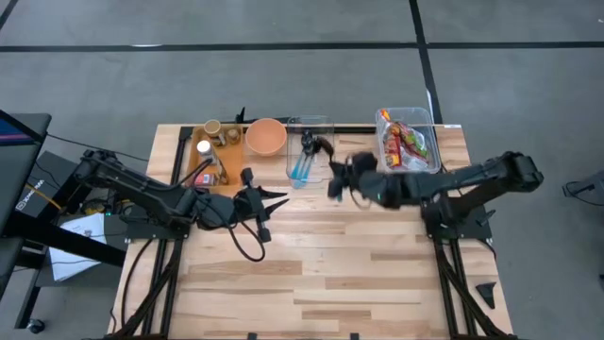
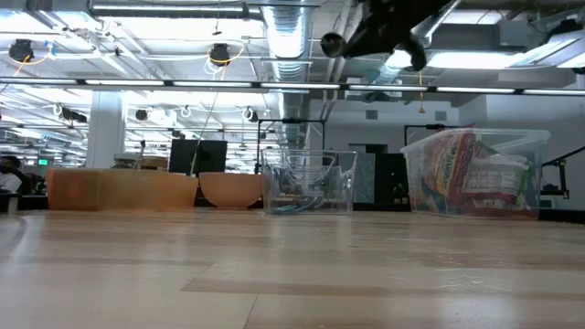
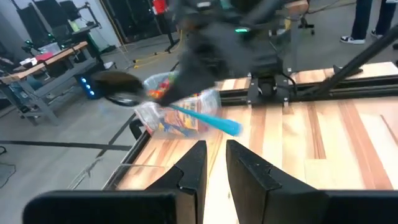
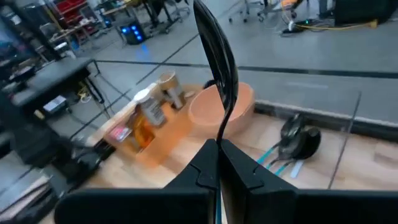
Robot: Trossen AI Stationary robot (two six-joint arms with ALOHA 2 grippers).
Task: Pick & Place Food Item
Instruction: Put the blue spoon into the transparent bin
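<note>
My right gripper hangs above the table's middle, in front of the clear utensil box, shut on a utensil with a black head and a blue handle. Its black stem rises past the fingertips in the right wrist view. Food packets lie in a clear bin at the far right. My left gripper waits left of centre, a narrow gap between its fingers, nothing in it. My right gripper pinches the utensil between its two fingers where the black stem starts, coming in from the table's right side. The black head sticks out past the fingertips and the blue handle trails on the other side. The utensil is lifted clear of the table.
An orange bowl stands at the far edge, left of the utensil box, which holds more utensils with black heads and blue handles. A wooden tray with bottles and cups is at the far left. The near half of the table is bare wood.
</note>
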